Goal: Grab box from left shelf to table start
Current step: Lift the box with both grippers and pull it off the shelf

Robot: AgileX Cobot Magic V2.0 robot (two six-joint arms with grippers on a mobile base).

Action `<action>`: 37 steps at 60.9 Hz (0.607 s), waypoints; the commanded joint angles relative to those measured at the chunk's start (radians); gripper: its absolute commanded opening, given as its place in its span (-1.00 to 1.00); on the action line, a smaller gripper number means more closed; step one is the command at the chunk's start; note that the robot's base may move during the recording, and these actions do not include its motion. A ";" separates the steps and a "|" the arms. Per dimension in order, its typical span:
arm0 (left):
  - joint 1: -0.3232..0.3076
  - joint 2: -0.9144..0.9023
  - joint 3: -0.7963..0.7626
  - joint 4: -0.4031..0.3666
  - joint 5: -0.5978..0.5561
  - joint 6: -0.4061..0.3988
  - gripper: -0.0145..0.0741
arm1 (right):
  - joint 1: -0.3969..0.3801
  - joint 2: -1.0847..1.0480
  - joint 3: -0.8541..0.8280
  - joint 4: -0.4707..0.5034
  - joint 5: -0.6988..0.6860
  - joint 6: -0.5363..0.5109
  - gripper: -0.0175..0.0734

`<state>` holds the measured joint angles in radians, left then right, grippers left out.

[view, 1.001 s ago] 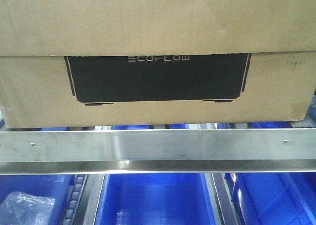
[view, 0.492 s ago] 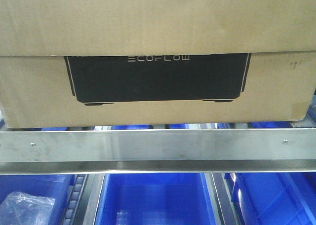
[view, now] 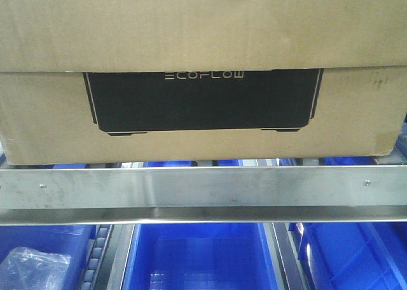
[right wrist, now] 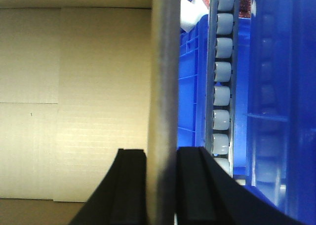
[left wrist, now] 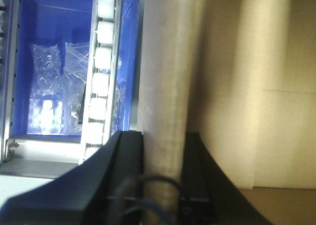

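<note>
box: plain tan-brown cardboard. Its printed panel is black, with a thin pale outline and pale ECOFLOW lettering. shelf front rail: brushed silver-grey steel, faintly streaked. bins: saturated blue. rollers: off-white. bags: clear, glinting white. left gripper and right gripper: matte black.

Cannot trace the box to its ends — cropped top, left and right in the front view. Likewise the shelf rail and blue bins (cut at the bottom edge). Blurred cardboard edge inside the left end effector and right end effector — bases out of frame.
</note>
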<state>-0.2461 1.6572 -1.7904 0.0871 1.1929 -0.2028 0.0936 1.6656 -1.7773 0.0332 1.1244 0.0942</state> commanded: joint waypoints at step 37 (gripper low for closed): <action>-0.023 -0.186 -0.009 -0.029 -0.090 -0.054 -0.87 | 0.002 -0.205 0.060 0.035 -0.062 0.045 -0.58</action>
<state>-0.2563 1.5608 -1.7781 0.0945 1.2042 -0.2261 0.0936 1.5537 -1.7262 0.0388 1.1477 0.1278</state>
